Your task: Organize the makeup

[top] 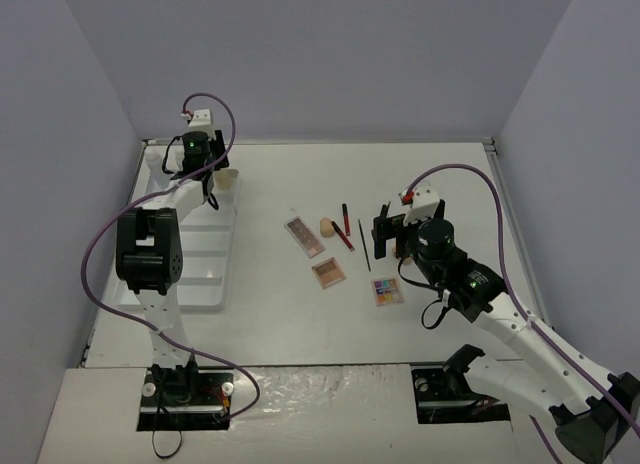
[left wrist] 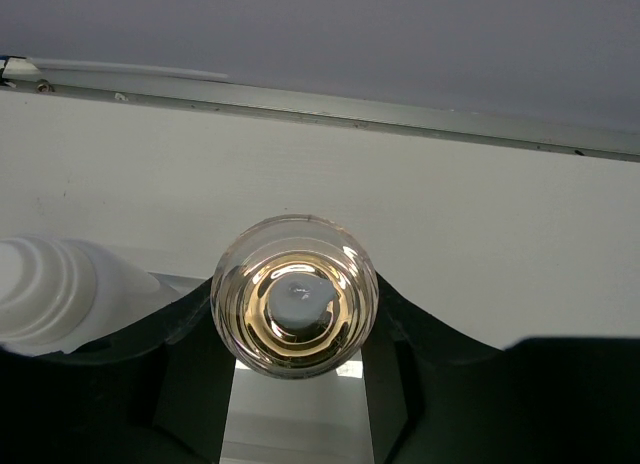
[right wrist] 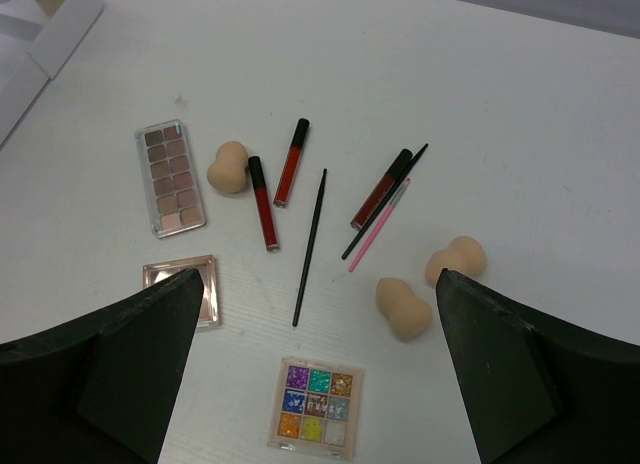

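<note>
The amber bottle (left wrist: 294,309) is clamped in the part-closed left gripper (top: 205,172) at the far end of the white tray (top: 205,284), beside a white-capped bottle (left wrist: 60,289); 3 sponges (right wrist: 228,167), 3 palettes (right wrist: 170,177), pencils (right wrist: 263,202) and brushes (right wrist: 310,246) lie unsorted mid-table under the wide-open, empty right gripper (top: 383,232)

White counter (top: 300,324). White slotted tray (top: 210,269) sits along the left edge. Loose makeup lies mid-counter, right of centre:
- long nude palette (right wrist: 170,177), leftmost
- square pink palette (top: 328,273) and glitter palette (right wrist: 315,404), closer to the near edge
- peach sponge (right wrist: 228,167) just beside the long palette
- second sponge (right wrist: 403,309) and third sponge (right wrist: 455,259), close together toward the right edge
- red tube (right wrist: 262,202) and another red tube (right wrist: 290,162), side by side
- black brush (right wrist: 310,246), lying alone
- third red tube (right wrist: 380,189), thin black pencil (right wrist: 408,164) and pink pencil (right wrist: 378,227), bunched together
</note>
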